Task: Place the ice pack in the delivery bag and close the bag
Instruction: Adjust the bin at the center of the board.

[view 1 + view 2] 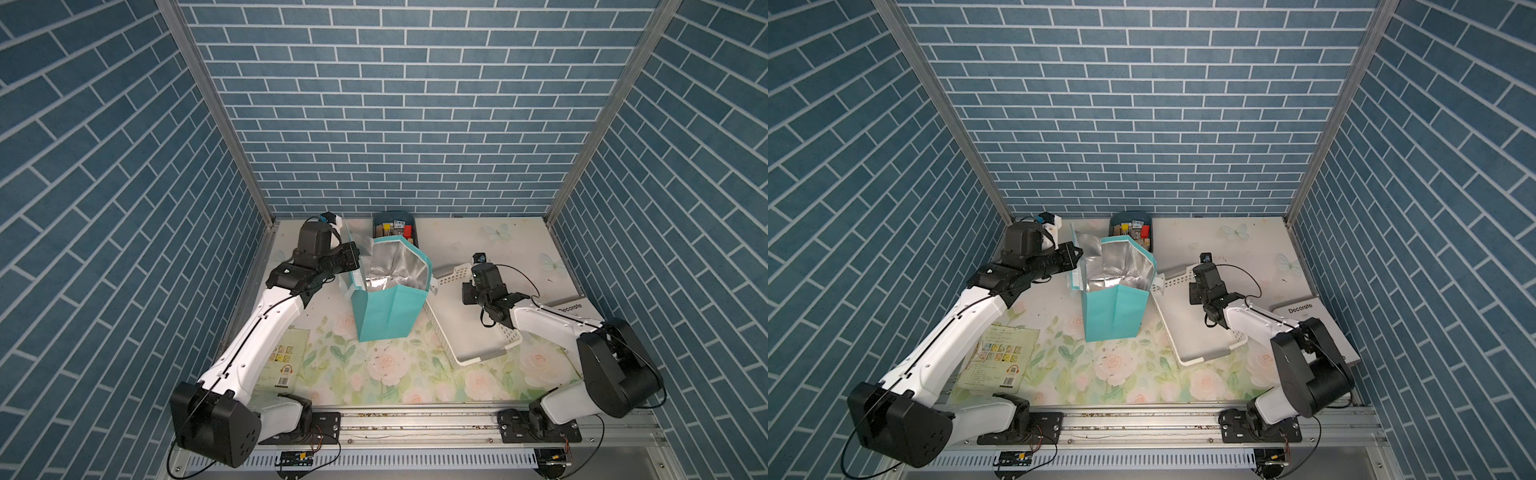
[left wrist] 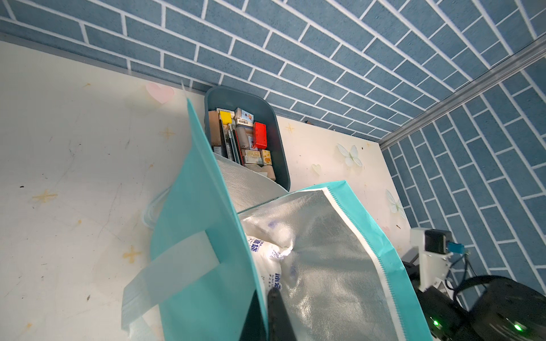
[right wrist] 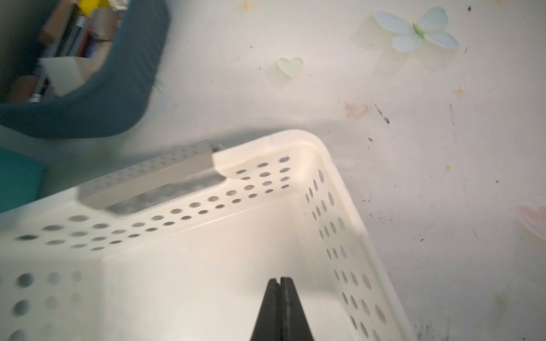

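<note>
The left hand (image 2: 264, 298) pinches the delivery bag (image 1: 388, 309), ice pack (image 2: 266, 254) inside; blue bin (image 2: 280, 153) just beyond, white basket (image 3: 295, 138) at its right beneath the closed, empty right hand (image 3: 280, 281).

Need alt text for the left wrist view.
A white ice pack lies inside the open teal, foil-lined bag, whose wall the left hand pinches. Behind stands a dark blue bin of small boxes.

The word "Decorate" stands in black on a pale book (image 1: 1305, 314), while blue Chinese characters, apparently "冰袋", mark the white ice pack (image 2: 266, 257).
</note>
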`<action>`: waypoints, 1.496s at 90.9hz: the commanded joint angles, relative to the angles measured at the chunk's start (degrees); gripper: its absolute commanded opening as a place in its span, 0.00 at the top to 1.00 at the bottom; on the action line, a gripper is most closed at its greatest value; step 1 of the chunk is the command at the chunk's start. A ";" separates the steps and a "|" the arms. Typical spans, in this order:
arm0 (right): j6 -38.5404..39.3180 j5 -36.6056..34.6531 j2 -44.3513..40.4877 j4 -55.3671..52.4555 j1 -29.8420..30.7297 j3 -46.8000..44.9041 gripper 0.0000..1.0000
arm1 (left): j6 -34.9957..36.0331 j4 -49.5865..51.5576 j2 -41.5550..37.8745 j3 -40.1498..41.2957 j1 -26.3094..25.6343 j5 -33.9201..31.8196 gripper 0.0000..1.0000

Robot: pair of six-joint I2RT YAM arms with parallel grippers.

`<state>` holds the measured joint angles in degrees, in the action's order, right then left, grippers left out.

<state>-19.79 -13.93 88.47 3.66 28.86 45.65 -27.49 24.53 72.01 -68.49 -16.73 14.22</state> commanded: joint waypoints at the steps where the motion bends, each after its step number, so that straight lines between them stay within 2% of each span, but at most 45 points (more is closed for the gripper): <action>1: -2.76 0.26 4.63 3.00 -1.66 4.82 0.98 | 0.36 -1.42 -0.71 0.81 0.56 -0.07 1.00; 14: -4.11 -0.94 12.56 1.27 -4.05 11.57 1.00 | 0.33 -1.49 -0.78 0.89 0.52 0.10 1.00; 27: -4.28 -6.29 18.02 -0.10 -6.65 16.92 1.00 | 0.15 -1.69 -0.74 1.08 0.56 0.39 1.00; 38: -4.29 -7.45 21.89 -2.00 -9.82 21.64 1.00 | 0.15 -1.51 -0.79 1.01 0.56 0.30 1.00; 53: -2.35 -4.51 27.79 -2.57 -14.42 29.65 0.98 | 0.24 -1.76 -0.60 1.08 0.65 0.58 1.00; 67: 2.41 -0.78 31.58 -4.31 -15.65 37.88 0.96 | 0.47 -1.86 -0.21 1.16 0.65 0.69 1.00; 74: 3.39 1.78 30.36 -6.66 -15.68 39.81 0.97 | 0.44 -1.86 -0.01 1.17 0.65 0.82 1.00; 82: 3.62 6.33 24.50 -4.83 -15.68 36.28 0.94 | 0.46 -1.86 -0.15 1.17 0.73 0.98 1.00; 90: 4.34 16.77 16.14 -0.35 -15.57 30.21 0.85 | 0.49 -1.86 -0.29 1.16 0.74 1.04 1.00; 98: 7.26 29.71 8.80 3.31 -14.11 27.03 0.63 | 0.50 -1.77 -0.44 1.25 0.74 0.91 1.00; 101: 9.74 32.21 7.31 2.64 -12.60 27.42 0.53 | 0.50 -1.77 -0.46 1.17 0.74 1.02 1.00; 109: 17.89 32.36 5.45 -4.09 -6.66 30.85 0.30 | 0.50 -1.77 -0.46 1.16 0.78 1.14 1.00; 115: 23.56 30.32 6.03 -9.28 -2.30 33.93 0.21 | 0.58 -1.73 -0.50 1.17 0.82 1.14 1.00; 125: 29.39 31.07 8.34 -15.34 2.62 38.14 0.15 | 0.60 -1.73 -0.53 1.32 0.82 0.81 1.00; 136: 30.29 30.29 10.20 -18.79 5.85 40.96 0.14 | 0.65 -1.87 -0.29 1.35 0.91 0.86 1.00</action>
<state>4.82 16.05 95.72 -6.57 33.76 84.82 -27.55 24.05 72.01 -67.94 -16.36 14.90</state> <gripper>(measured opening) 0.862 0.061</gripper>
